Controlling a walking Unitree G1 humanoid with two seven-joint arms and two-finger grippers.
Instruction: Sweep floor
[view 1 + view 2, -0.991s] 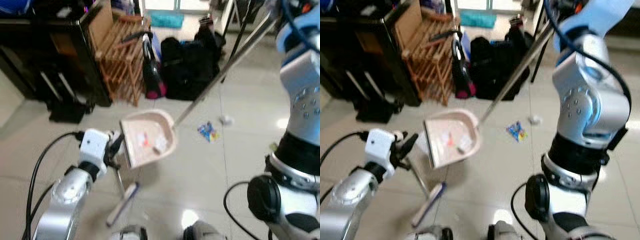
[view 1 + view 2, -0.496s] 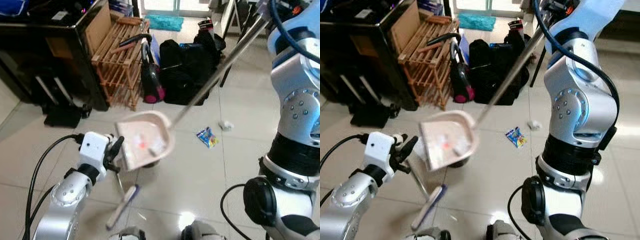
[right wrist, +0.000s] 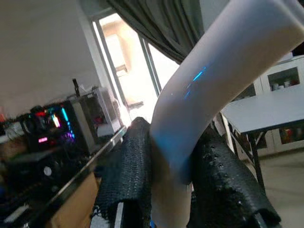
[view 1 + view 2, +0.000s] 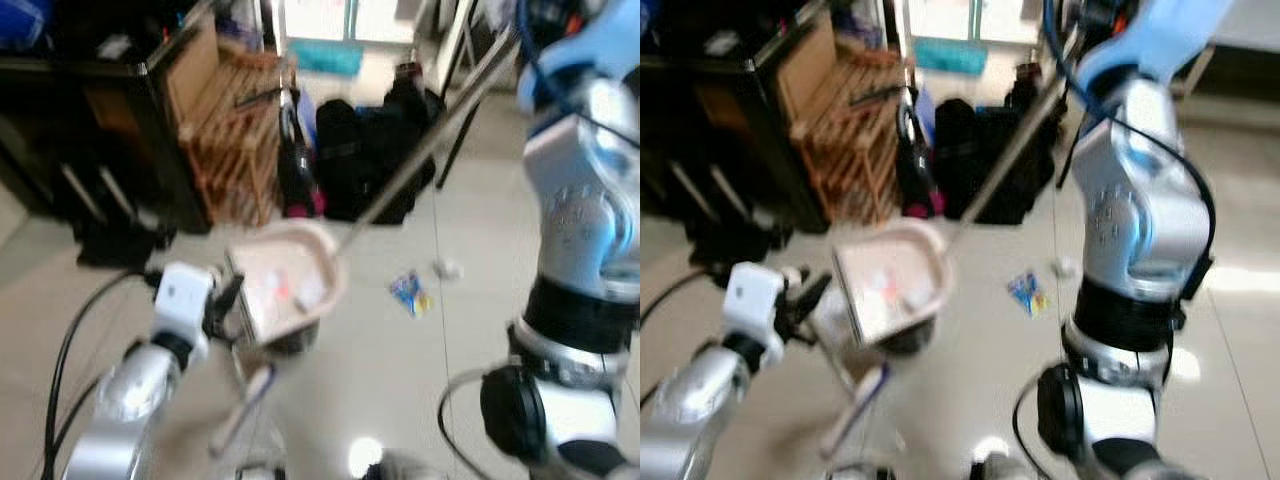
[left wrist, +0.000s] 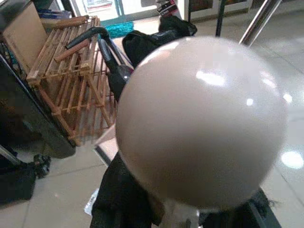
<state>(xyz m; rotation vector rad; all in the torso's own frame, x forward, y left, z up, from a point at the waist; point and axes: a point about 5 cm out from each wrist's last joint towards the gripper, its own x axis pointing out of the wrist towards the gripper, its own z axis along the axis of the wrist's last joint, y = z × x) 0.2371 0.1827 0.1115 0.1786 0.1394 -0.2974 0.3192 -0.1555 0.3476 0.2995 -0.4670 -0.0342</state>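
A pale pink dustpan (image 4: pixel 285 290) holds a few scraps of litter and hangs tilted high above the tiled floor. Its long metal handle (image 4: pixel 430 140) runs up to the right. My right gripper (image 3: pixel 171 156) is shut on the handle's pale top end, with one black finger (image 3: pixel 135 161) on each side. My left gripper (image 4: pixel 225 300) is low at the left, beside the pan. It is shut on a long-handled broom just under its round beige knob (image 5: pixel 202 118). The brush head (image 4: pixel 245 400) hangs down near the floor. A blue wrapper (image 4: pixel 410 292) and a white paper scrap (image 4: pixel 447 268) lie on the tiles right of the pan.
A wooden slatted rack (image 4: pixel 240 130) leans against a black cabinet (image 4: pixel 90 120) at the back left. A vacuum cleaner with a pink base (image 4: pixel 297 150) and black bags (image 4: pixel 370 150) stand behind the pan. A teal mat (image 4: pixel 335 55) lies by the doorway.
The camera has shifted and the picture is now blurred. The dustpan is still well off the floor and has drifted left toward my left gripper. Both grips hold as before.
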